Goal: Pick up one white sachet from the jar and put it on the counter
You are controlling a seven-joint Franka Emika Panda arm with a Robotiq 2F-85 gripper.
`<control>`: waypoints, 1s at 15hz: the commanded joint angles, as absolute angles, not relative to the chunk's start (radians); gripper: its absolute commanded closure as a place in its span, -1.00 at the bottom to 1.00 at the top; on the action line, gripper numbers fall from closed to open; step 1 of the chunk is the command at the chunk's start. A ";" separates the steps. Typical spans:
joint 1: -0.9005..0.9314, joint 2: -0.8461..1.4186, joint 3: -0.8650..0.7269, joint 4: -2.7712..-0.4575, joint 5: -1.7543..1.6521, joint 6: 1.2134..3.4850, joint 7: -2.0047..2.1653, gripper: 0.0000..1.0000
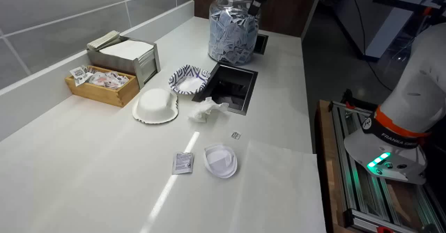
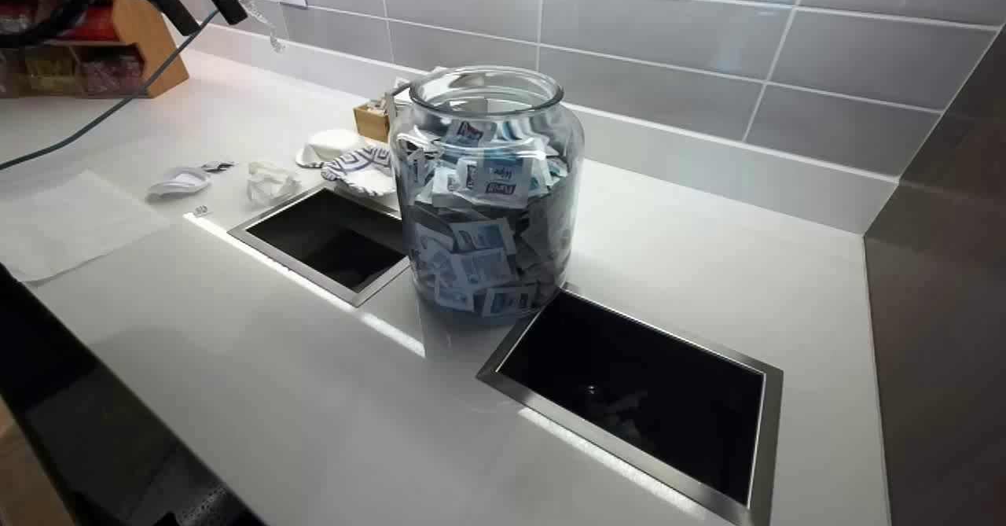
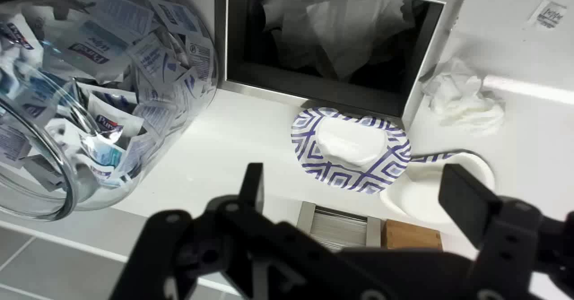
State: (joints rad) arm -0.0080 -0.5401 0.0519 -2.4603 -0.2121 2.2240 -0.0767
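The large clear glass jar [image 1: 224, 4] stands at the back of the off-white counter [image 1: 104, 177]. White and bluish sachets [image 1: 233, 34] fill most of it, and its mouth is open. The jar [image 2: 550, 92] and its sachets [image 2: 483, 235] also show up close. In the wrist view the jar [image 3: 67, 188] is at the left, with sachets [image 3: 110, 123] near its mouth. My gripper [image 3: 354, 176] is open, with nothing between its fingers. In an exterior view the gripper [image 2: 209, 19] hangs above the counter, well apart from the jar. It also shows [image 1: 255, 9], overlapping the jar's upper right edge.
A dark recess [image 1: 251, 86] lies before the jar, another [image 2: 774, 432] behind it. Nearby are a striped bowl [image 1: 176, 81], an upside-down white bowl [image 1: 156, 102], crumpled tissue [image 1: 207, 109], a napkin holder [image 1: 148, 67] and a wooden box [image 1: 95, 93]. A grey-white sachet [image 1: 183, 162] lies on the counter.
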 commanded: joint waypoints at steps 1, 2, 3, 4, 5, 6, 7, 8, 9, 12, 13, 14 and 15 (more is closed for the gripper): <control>-0.001 -0.540 0.046 -2.459 -0.216 2.221 -0.074 -1.00; -0.001 -0.540 0.046 -2.459 -0.216 2.221 -0.074 -1.00; -0.001 -0.540 0.046 -2.459 -0.216 2.221 -0.074 -1.00; -0.001 -0.540 0.046 -2.459 -0.216 2.221 -0.074 -1.00; -0.001 -0.540 0.046 -2.459 -0.216 2.221 -0.074 -1.00; -0.001 -0.540 0.046 -2.459 -0.216 2.221 -0.074 -1.00; -0.001 -0.540 0.046 -2.459 -0.216 2.221 -0.074 -1.00; -0.015 -0.544 0.043 -2.453 -0.211 2.219 -0.044 -1.00; -0.031 -0.550 0.040 -2.448 -0.205 2.211 -0.004 -1.00; -0.059 -0.569 0.028 -2.429 -0.168 2.205 0.102 -1.00; -0.067 -0.574 0.025 -2.419 -0.154 2.203 0.132 -1.00; -0.083 -0.578 0.027 -2.412 -0.153 2.204 0.170 -1.00; -0.096 -0.581 0.024 -2.404 -0.145 2.203 0.202 -1.00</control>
State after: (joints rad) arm -0.0643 -0.5587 0.0262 -2.4214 -0.1789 2.2239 0.1121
